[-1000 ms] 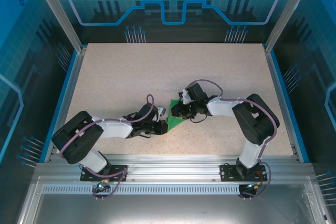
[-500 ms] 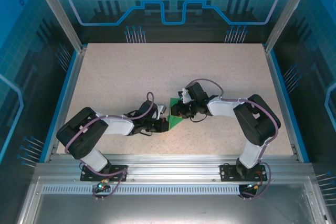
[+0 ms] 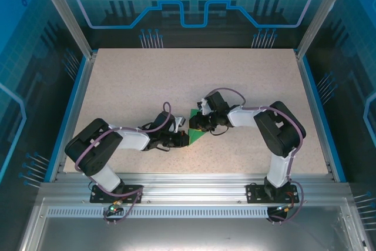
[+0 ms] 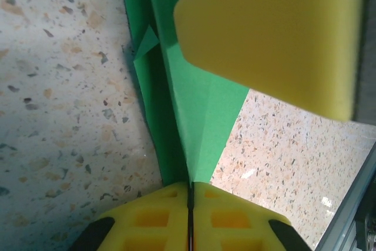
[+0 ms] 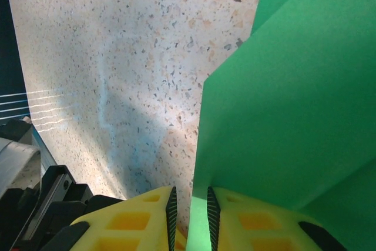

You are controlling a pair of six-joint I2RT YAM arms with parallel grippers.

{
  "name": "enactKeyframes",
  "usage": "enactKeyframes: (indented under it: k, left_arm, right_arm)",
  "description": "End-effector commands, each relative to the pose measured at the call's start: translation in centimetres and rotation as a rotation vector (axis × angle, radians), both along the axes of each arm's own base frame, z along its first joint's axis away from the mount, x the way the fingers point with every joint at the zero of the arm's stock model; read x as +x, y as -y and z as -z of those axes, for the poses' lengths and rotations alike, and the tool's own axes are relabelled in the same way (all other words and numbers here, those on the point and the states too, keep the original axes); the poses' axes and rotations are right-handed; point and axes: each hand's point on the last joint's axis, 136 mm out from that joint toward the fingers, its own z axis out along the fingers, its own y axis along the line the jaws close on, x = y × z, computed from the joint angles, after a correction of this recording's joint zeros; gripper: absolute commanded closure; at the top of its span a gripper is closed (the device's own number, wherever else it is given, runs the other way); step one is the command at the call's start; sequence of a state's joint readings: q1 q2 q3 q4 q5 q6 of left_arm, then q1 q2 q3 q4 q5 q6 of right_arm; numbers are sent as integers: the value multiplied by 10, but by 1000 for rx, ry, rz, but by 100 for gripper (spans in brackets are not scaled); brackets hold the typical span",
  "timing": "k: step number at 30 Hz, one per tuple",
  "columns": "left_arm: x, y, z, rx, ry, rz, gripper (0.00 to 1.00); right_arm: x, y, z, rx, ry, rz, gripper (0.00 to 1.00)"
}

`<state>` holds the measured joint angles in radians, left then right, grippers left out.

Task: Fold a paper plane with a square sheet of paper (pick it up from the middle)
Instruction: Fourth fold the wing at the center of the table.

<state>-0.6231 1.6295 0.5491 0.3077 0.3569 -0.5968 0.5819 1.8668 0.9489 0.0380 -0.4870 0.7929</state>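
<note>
While both arms crouch low with elbows bent outward, the left gripper (image 3: 183, 139) and right gripper (image 3: 195, 123) meet nose to nose, the left nearly closed on the green paper (image 3: 196, 136) between them, the right part open around it. The left wrist camera catches a crease running ahead from its jaws. The right wrist camera catches a flat flap ahead.

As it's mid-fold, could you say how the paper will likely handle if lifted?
The paper looks thin, so it is probably light and would sag where unsupported. Its creases likely stiffen it along the fold. With only the left gripper nearly closed on it, it could tear if both grip it and pull apart.
</note>
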Motion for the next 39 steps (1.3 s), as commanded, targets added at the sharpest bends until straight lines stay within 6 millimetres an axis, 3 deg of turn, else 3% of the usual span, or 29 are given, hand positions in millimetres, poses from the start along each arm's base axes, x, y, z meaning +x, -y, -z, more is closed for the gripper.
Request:
enactKeyframes:
  k: [1,5,13,18,23,28,32,39]
  left_arm:
    - [-3,-10,13,41,-32,-13,86]
    - [-4,-13,14,52,-36,-21,86]
    - [-6,-13,16,56,-50,-18,96]
    - [-7,-15,14,56,-60,-34,90]
    - [-8,-20,-4,37,-33,-72,71]
    - [-4,-38,-31,56,24,-168,69]
    - [2,-52,-50,70,40,-256,74]
    - [6,-26,-74,-73,60,-182,79]
  right_arm:
    - [6,3,7,-28,-13,26,77]
    - [8,6,10,-40,-13,35,77]
    - [11,6,18,-42,-30,39,77]
    - [7,10,29,-70,-56,43,77]
    - [2,13,37,-78,-68,48,77]
    - [-1,17,38,-86,-68,54,77]
    - [-2,18,39,-90,-69,57,77]
    - [-3,19,43,-87,-76,68,77]
